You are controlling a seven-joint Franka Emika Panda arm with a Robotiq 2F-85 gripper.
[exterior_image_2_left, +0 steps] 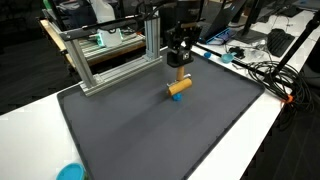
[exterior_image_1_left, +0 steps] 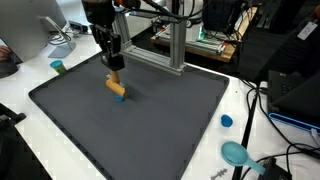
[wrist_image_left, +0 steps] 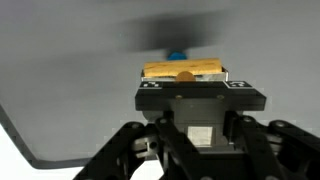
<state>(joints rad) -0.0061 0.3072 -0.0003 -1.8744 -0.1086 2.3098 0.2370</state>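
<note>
The gripper (exterior_image_1_left: 114,72) is closed on the handle of the wooden cylinder (exterior_image_1_left: 115,86). In the wrist view, the cylinder (wrist_image_left: 183,72) lies crosswise beyond the fingers, with a separate blue lump visible beyond them.

In both exterior views the cylinder (exterior_image_2_left: 179,88) hangs tilted below the gripper (exterior_image_2_left: 180,68), with the blue lump lowest and close to the dark mat (exterior_image_1_left: 150,130). Whether the lump touches the mat cannot be determined.

The mat (exterior_image_2_left: 150,135) covers most of the white surface (exterior_image_2_left: 30,120). The cylinder is over the part of the mat nearest the aluminium frame (exterior_image_2_left: 110,55), and is clear of the frame.

In an exterior view, a small blue cap (exterior_image_1_left: 227,121) lies on the surface just beside the mat edge. A teal spoon (exterior_image_1_left: 236,153) lies near it, and a small teal cylinder (exterior_image_1_left: 58,67) stands off the opposite edge. All three are well apart from the gripper.
</note>
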